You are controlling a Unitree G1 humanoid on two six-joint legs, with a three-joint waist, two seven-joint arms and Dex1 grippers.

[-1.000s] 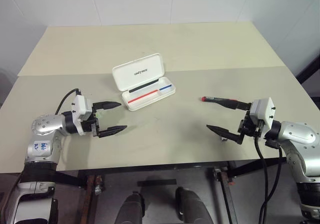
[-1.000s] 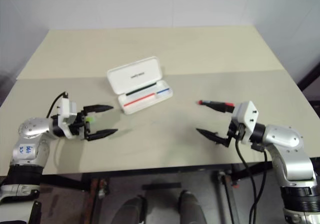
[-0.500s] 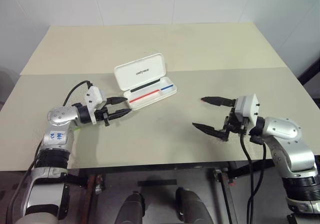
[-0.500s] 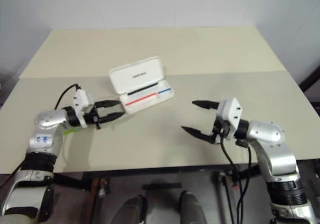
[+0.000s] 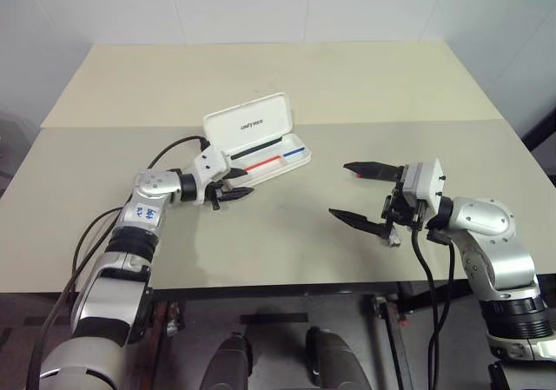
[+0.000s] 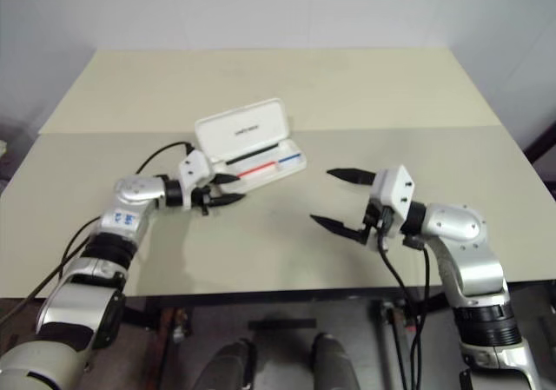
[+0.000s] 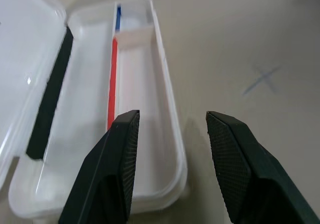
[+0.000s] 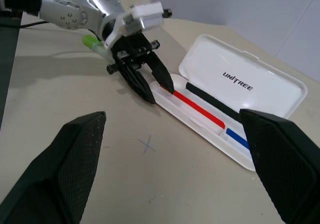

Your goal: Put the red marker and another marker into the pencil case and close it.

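Counter [image 5: 347, 86]: case [image 5: 248, 125] lay open, lid up, long axis running from left gripper [image 5: 246, 181] toward the far right. We saw left gripper half spread, empty, astride case's near wall at its short end. Right gripper [image 5: 340, 188] wide spread, empty, well apart. Green marker [image 8: 90, 42] lay behind left gripper, beside forearm. Red marker [image 5: 347, 168]: we made out just a tip by right gripper's far finger.

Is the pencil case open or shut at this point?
Open. The pencil case has its lettered lid tilted back, leaving the tray with its red-and-blue line exposed.
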